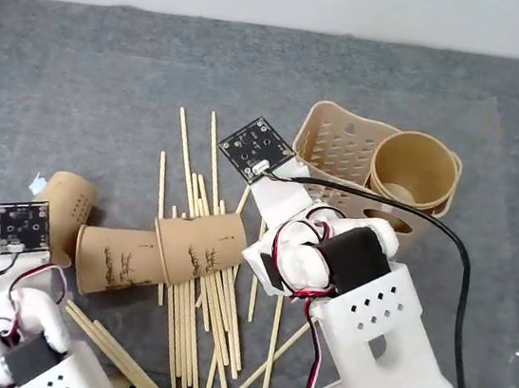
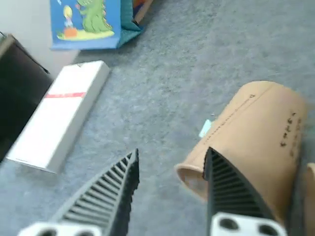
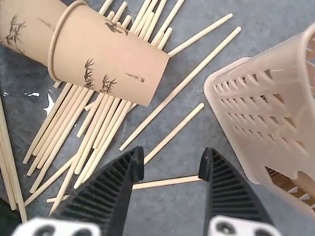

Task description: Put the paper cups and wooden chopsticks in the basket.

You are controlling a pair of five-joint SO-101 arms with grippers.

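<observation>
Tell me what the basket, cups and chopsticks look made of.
Basket: pale beige moulded plastic by the look, slotted walls, faint sheen. Cups: matte brown paper, rolled rim, printed sprigs. Chopsticks: likely bare light wood or bamboo, no visible varnish.

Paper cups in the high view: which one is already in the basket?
The cup at the far right, inside the basket; the other three lie on the mat.
</observation>
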